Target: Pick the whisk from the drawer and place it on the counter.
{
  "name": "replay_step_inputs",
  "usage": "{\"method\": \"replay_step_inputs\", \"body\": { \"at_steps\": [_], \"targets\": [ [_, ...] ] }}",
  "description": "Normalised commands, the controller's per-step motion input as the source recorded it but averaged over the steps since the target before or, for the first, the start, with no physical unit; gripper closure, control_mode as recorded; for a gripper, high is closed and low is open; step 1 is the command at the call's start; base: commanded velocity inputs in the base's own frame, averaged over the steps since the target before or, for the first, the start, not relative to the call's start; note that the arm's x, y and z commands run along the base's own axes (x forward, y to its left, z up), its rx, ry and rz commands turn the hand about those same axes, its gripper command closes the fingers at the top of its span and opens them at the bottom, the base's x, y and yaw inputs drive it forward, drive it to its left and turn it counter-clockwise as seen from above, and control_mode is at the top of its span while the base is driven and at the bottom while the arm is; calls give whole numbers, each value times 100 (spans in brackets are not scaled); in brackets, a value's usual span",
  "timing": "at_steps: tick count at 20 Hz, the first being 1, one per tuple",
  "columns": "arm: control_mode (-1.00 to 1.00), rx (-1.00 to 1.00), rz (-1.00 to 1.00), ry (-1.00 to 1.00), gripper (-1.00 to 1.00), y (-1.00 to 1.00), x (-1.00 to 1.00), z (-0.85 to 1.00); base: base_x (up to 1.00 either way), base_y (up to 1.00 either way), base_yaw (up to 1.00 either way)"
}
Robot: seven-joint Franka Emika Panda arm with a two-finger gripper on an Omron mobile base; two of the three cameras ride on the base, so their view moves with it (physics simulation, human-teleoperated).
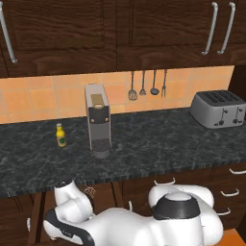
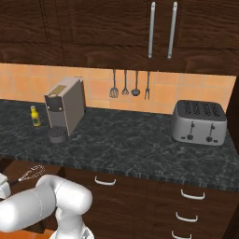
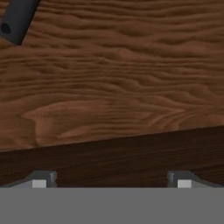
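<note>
Jaws wide and holding nothing, the gripper hovers over the drawer floor, the whisk handle at eleven o'clock.

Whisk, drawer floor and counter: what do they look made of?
Whisk: silvery wire loops, likely metal; matte black handle, plastic or rubber, hard to tell. Drawer floor: wood with clear wavy grain, a lighter brown than its dark wall. Counter: dark grey-black stone look with pale marbled veining and a thick front edge.
</note>
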Motion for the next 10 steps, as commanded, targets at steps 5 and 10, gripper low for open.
{"method": "replay_step_inputs", "body": {
  "at_steps": [5,10],
  "targets": [
    [-100,0,0,13,-100,15,-64,-17,0,0,0],
    [-100,0,0,7,-100,7,-73,-17,0,0,0]
  ]
}}
